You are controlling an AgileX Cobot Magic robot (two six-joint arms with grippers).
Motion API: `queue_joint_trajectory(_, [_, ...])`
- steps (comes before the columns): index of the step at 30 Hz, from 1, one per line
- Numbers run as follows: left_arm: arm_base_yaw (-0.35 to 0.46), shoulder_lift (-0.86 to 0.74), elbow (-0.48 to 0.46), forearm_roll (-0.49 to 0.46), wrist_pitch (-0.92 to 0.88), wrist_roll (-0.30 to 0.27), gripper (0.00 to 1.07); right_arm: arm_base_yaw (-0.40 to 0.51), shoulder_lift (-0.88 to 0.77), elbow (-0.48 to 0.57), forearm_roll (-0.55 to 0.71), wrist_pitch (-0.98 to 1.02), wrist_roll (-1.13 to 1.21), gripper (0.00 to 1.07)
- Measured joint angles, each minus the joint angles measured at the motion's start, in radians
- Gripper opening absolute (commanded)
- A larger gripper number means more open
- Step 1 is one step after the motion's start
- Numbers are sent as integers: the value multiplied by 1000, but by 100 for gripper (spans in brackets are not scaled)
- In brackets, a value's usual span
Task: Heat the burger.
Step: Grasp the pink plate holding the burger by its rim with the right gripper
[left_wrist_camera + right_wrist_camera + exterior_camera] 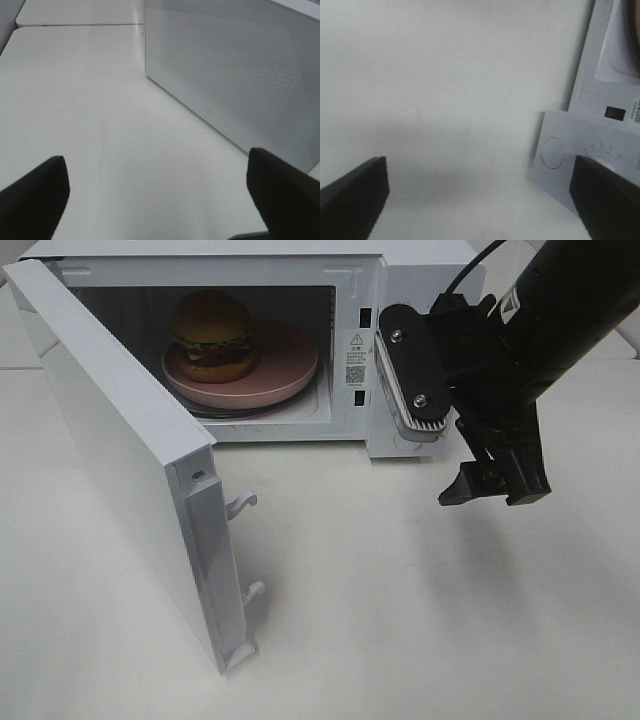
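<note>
The burger (211, 335), with its golden-brown bun, lettuce and dark patty, sits on a round pink plate (290, 375) inside the white microwave (350, 300). The microwave's door (110, 450) hangs wide open to the left. My right gripper (495, 490) hovers over the table just in front of the microwave's control panel (580, 160). In the right wrist view this gripper (480, 200) is open and holds nothing. My left gripper (160, 200) is also open and empty, high over the table beside a dotted white panel of the microwave (240, 75). It is out of the exterior view.
The open door (110, 450) juts toward the front left, its latch hooks (243, 503) pointing right. The right arm's wrist camera (410, 370) covers most of the control panel in the exterior view. A white table (420, 620) spreads in front of the microwave.
</note>
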Motion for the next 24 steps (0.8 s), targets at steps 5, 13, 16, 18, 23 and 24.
queue_joint_trajectory(5, [0, 0, 0, 0, 0, 0, 88, 18, 0, 0, -56, -54, 9, 100])
queue_joint_trajectory(13, [0, 0, 0, 0, 0, 0, 88, 75, 25, -26, -118, -139, 27, 99])
queue_joint_trajectory(16, [0, 0, 0, 0, 0, 0, 88, 93, 51, -52, -129, -148, 32, 98])
queue_joint_trajectory(18, [0, 0, 0, 0, 0, 0, 88, 104, 71, -68, -138, -156, 32, 98])
queue_joint_trajectory(23, [0, 0, 0, 0, 0, 0, 88, 121, 120, -108, -160, -172, 33, 97])
queue_joint_trajectory(24, [0, 0, 0, 0, 0, 0, 88, 124, 141, -125, -163, -183, 33, 97])
